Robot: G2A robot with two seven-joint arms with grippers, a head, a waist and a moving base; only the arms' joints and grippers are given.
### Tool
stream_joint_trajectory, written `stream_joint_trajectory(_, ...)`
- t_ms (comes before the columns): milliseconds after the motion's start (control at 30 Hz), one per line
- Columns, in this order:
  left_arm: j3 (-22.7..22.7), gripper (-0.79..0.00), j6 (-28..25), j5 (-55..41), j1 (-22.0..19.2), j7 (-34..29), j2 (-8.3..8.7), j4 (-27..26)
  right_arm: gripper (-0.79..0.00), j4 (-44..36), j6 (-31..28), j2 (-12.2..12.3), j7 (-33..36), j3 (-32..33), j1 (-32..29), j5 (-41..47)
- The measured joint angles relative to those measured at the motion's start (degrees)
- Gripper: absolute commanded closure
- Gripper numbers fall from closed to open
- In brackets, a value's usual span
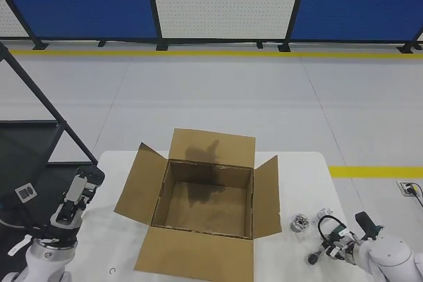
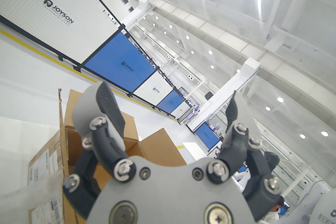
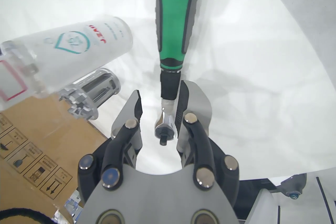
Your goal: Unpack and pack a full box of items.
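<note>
The cardboard box [image 1: 204, 204] stands in the middle of the white worktop [image 1: 303, 176]. Its four flaps are folded outward, and the top view looks straight down onto its bare brown bottom. Off the box's right side three things lie close together. They are small in the top view and plain in the right wrist view: a white bottle [image 3: 76, 47] on its side, a ribbed metal cylinder [image 3: 92, 93] just beside it, and a green-handled ratchet [image 3: 176, 12]. One box flap shows next to the bottle and cylinder in that view. The right gripper [image 3: 160, 93] sits low over the ratchet's steel head, its fingers partly apart on either side of the neck and not closed on it. The left gripper [image 2: 168, 93] is off the box's left side. Its own wrist view shows the fingers spread wide with nothing between them, aimed up at the ceiling, the box's flaps rising behind them.
</note>
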Motion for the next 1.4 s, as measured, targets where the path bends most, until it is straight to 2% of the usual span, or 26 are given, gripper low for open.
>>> stream_joint_trajectory(200,0.0,-0.785,0.0,0.0,0.0,0.0,0.0,0.0,-0.489,-12.97,-3.43,1.19,3.4,6.06,-6.16,6.19)
stream_joint_trajectory(233,0.0,-0.785,0.0,0.0,0.0,0.0,0.0,0.0,-0.539,-15.39,-4.02,1.26,3.92,7.43,-7.29,7.97)
stream_joint_trajectory(333,-0.02,-0.785,0.06,0.06,0.02,0.05,0.0,-0.07,-0.776,-19.92,-6.7,1.4,5.11,10.44,-9.03,12.67)
stream_joint_trajectory(500,-0.95,-0.785,0.52,1.0,0.12,0.12,0.01,-1.14,-0.785,-23.65,-12.13,1.76,6.6,12.88,-9.89,17.24)
stream_joint_trajectory(933,-7.12,-0.785,4.06,-0.61,0.32,-0.1,0.29,0.53,-0.785,-22.86,-12.03,1.71,5.52,12.59,-10.4,17.18)
stream_joint_trajectory(1067,-7.8,-0.785,5.87,1.1,-0.1,-1.49,0.47,1.55,-0.785,-21.57,-13.74,1.71,2.26,10.57,-10.39,19.41)
stream_joint_trajectory(1400,-7.68,-0.785,9.57,3.36,-0.14,-7.53,0.95,3.39,-0.785,-23.53,-18.84,2.06,3.51,4.24,-4.53,30.25)
